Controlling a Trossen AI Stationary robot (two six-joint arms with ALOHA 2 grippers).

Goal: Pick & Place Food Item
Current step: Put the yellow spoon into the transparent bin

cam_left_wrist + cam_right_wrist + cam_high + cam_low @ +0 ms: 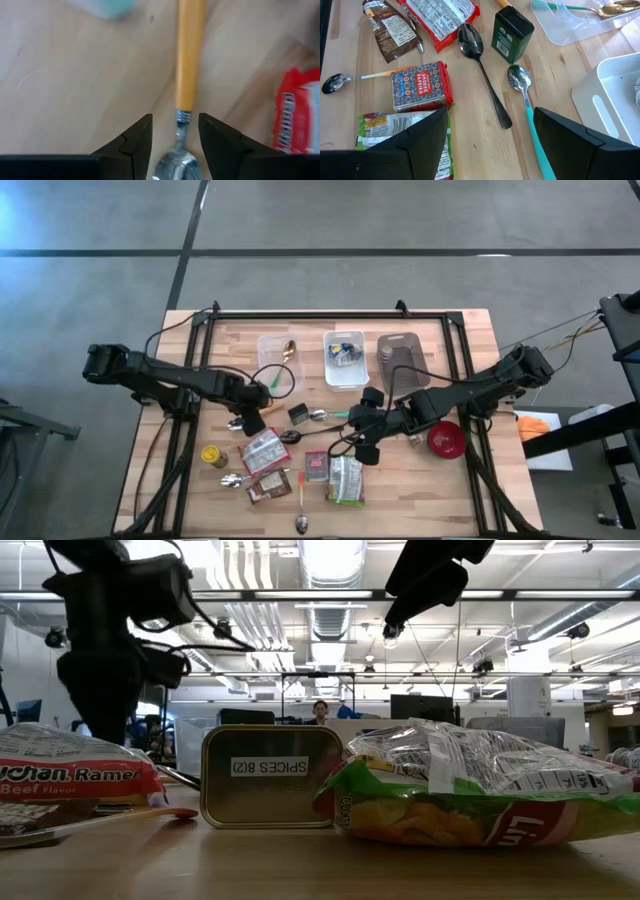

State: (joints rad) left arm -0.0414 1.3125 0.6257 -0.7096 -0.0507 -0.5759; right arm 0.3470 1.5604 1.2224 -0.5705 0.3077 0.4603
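Currently the left gripper (243, 418) sits left of centre in the high view, low over the table (470, 490). Its fingers (135, 142) straddle a yellow-handled spoon (189, 65) at the neck, a visible gap on each side, so not clamped. Ramen packet (263, 450) lies just below it, toward the frame's bottom. Right gripper (366, 438) is at frame centre, fingers spread wide and grasping nothing, above the green chip bag (346, 478) and the red spice packet (419, 85). Beside them in the right wrist view: black spoon (480, 60), teal-handled spoon (527, 107), green tin (512, 30). Red bowl (446, 440) sits right of the right gripper.
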